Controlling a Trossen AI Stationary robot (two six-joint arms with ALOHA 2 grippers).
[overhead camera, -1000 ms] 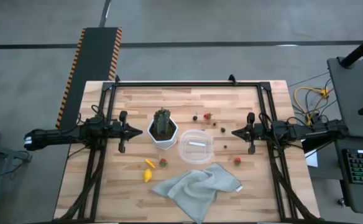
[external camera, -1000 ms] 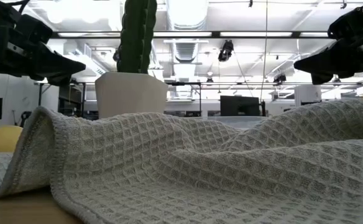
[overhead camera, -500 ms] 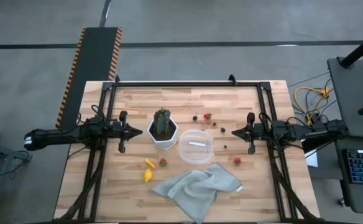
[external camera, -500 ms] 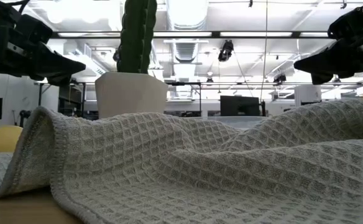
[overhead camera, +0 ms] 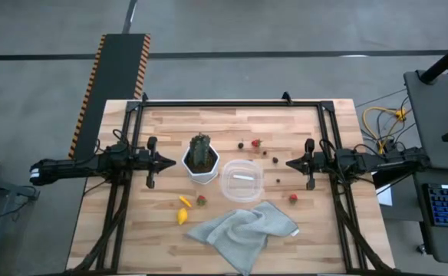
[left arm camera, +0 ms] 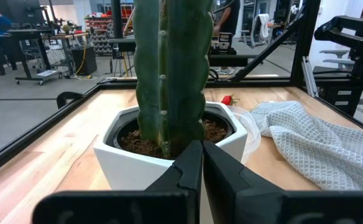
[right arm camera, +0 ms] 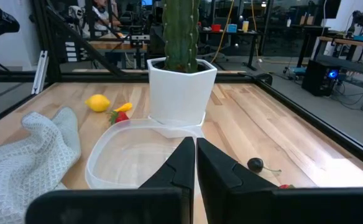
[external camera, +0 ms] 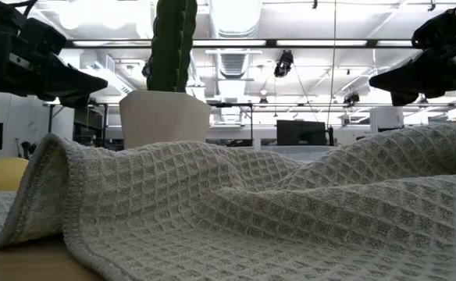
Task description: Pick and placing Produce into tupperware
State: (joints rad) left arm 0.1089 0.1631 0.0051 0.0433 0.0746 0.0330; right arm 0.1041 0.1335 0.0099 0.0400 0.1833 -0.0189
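Both arms are parked at the table (overhead camera: 301,123) edges. The left claw (overhead camera: 172,162) sits just left of the white pot (overhead camera: 201,170), tips pinched together with nothing in them. The right claw (overhead camera: 289,163) is over on the far side of the tub (overhead camera: 242,181), well right of the pot, also clenched tight and empty.

The clear tub is touching the pot's right side, or very nearly, and it looks empty inside. The fruit is scattered around the pot. Behind and to the right of it sit a strawberry (overhead camera: 256,142) and a dark berry (overhead camera: 241,145), with a couple more dark berries (overhead camera: 275,159) farther right. In front of the pot are a small yellow piece (overhead camera: 185,201), a red berry (overhead camera: 201,201) beside it, and a rounder yellow piece (overhead camera: 182,217) closer to the front edge. Another strawberry (overhead camera: 293,198) lies beyond the tub.

A crumpled grey cloth (overhead camera: 243,228) is in front of the tub, and the cactus (overhead camera: 201,151) stands upright in the pot.
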